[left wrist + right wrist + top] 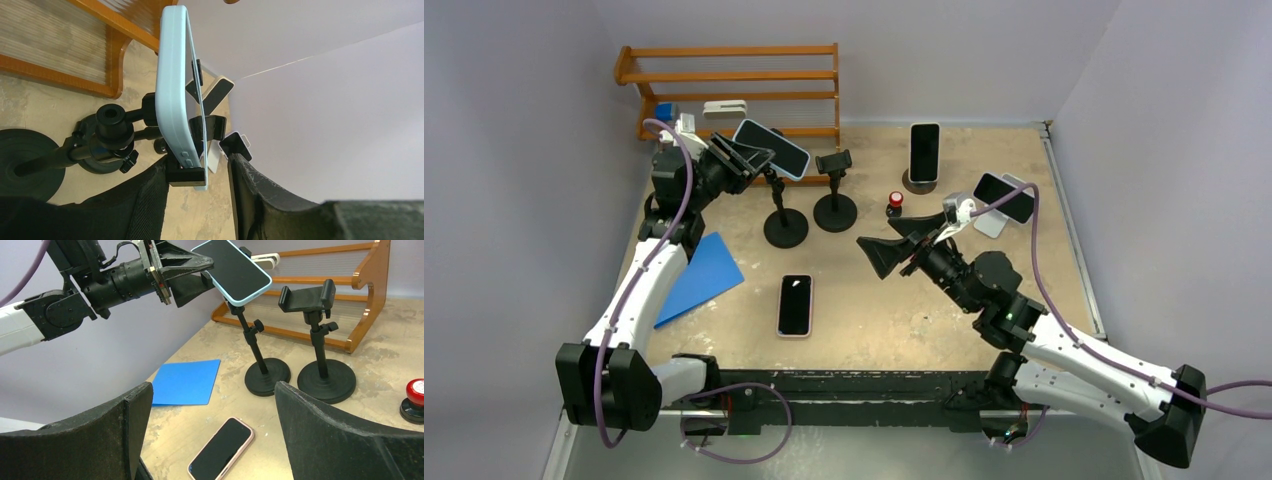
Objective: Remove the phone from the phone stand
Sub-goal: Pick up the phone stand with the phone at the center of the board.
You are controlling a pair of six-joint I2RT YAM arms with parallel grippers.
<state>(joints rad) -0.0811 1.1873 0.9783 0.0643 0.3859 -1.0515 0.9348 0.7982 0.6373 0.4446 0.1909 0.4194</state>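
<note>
A phone in a light blue case sits tilted in the clamp of a black phone stand at the back left. My left gripper is open at the phone's left end. In the left wrist view the phone and the stand's clamp lie between my fingers, with a gap to the right finger. My right gripper is open and empty above the table's middle. Its wrist view shows the phone on the stand.
An empty second stand is right of the first. A pink-cased phone and a blue sheet lie on the table. Two more phones on stands, a red button and a wooden rack are at the back.
</note>
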